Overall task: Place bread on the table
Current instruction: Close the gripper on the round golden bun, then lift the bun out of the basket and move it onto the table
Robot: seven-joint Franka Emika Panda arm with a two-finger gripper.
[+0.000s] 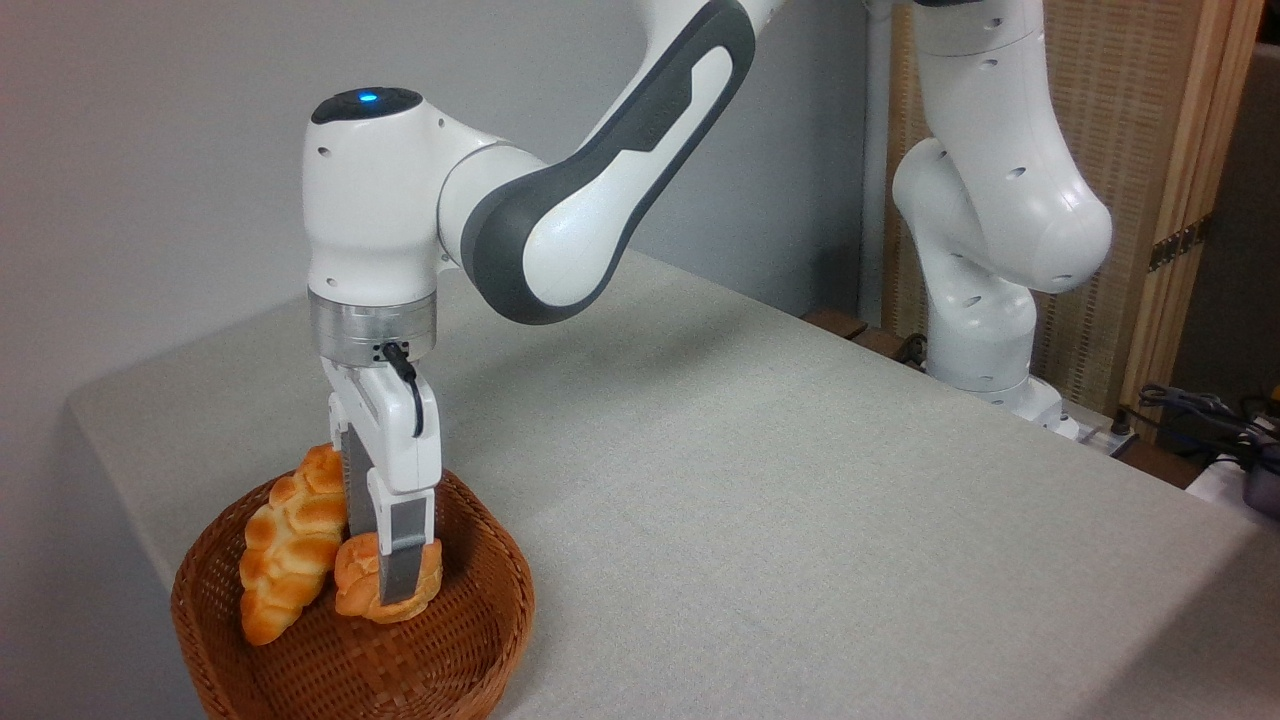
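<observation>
our hand point(385, 585) is open around the bread point(360, 590), which sits inside the basket point(470, 640), touching the braided loaf point(285, 550) at its left. bare table point(800, 500) lies right; we'd grip, lift, then carry rightward.

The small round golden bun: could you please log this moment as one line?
small round golden bun: in round brown wicker basket, beside braided golden loaf | tool: fingers astride bun | grey cloth table: no bread
</observation>
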